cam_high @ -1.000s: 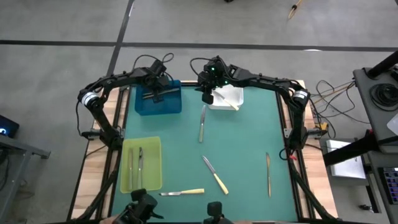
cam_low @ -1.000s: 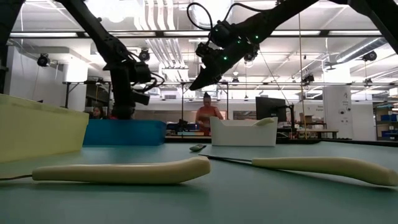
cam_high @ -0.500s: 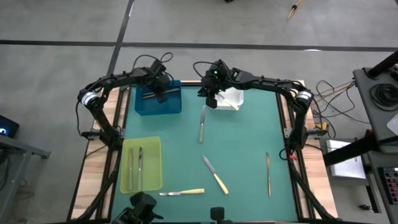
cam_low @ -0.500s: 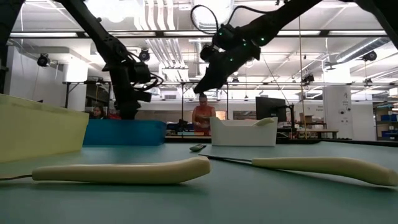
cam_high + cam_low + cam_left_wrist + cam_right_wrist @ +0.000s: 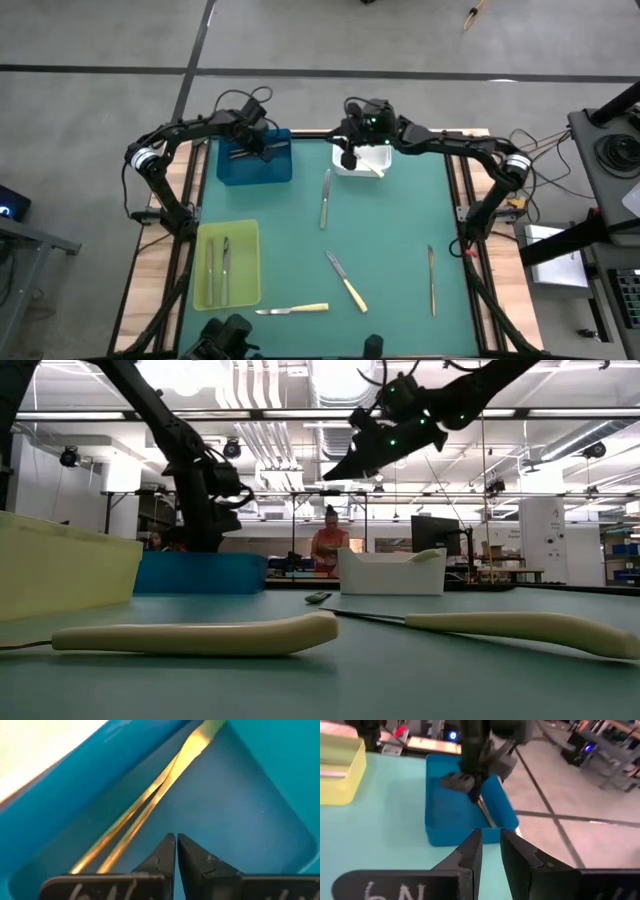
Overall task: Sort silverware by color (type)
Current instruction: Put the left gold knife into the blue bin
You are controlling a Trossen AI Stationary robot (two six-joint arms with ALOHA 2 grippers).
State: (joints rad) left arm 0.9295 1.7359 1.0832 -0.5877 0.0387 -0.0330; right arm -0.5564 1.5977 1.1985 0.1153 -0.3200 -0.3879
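Observation:
My left gripper (image 5: 265,148) (image 5: 176,837) hangs shut inside the blue tray (image 5: 222,172), just above two utensils (image 5: 150,800) lying on its floor. My right gripper (image 5: 349,158) (image 5: 489,834) is high over the left edge of the white tray (image 5: 386,150), fingers a narrow gap apart with nothing between them. A pale-handled piece (image 5: 376,169) rests in the white tray. On the mat lie a grey utensil (image 5: 325,198), two yellow-handled knives (image 5: 346,281) (image 5: 292,310) and another utensil (image 5: 431,280). Two grey pieces (image 5: 217,270) lie in the yellow-green tray (image 5: 245,240).
The three trays sit along the mat's far and left sides; the mat's middle and right hold only the loose pieces. In the low view the two yellow knife handles (image 5: 200,635) (image 5: 520,628) lie close to the near edge. A person (image 5: 330,545) stands in the room beyond the table.
My right gripper has gone toward the table's right along the far edge, risen in the low view and tipped closer to level. My left gripper has stayed over the blue tray and rolled about its own pointing line.

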